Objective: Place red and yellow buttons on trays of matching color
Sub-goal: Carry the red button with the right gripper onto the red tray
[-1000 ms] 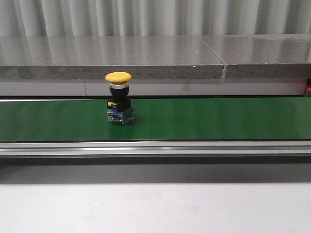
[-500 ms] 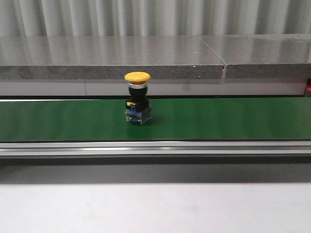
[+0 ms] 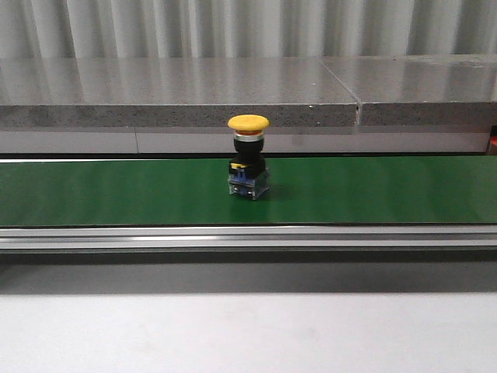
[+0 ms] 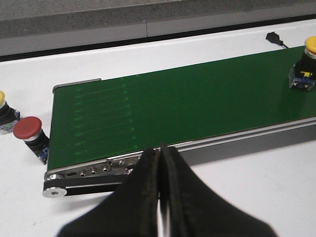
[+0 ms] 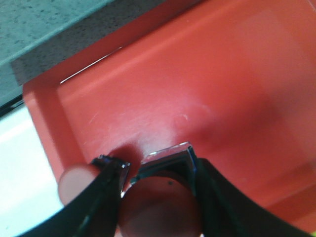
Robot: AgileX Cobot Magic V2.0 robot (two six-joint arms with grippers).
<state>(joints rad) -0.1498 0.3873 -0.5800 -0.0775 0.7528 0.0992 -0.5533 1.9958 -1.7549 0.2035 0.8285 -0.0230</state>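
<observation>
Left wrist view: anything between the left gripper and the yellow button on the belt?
Only the belt's near rail and bare green belt separate left gripper from yellow button.

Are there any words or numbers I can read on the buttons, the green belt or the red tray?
None can be read.
Yellow button: no readable marks; its blue and yellow base is too small to tell.
Red button: plain cap.
Green belt: blank.
Red tray: only scratches.

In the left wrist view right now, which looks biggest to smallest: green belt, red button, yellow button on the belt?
1. Belt, by far.
2. Red button and yellow button: look alike. The yellow one is cut off at the edge and farther away, so I won't rank them.
</observation>
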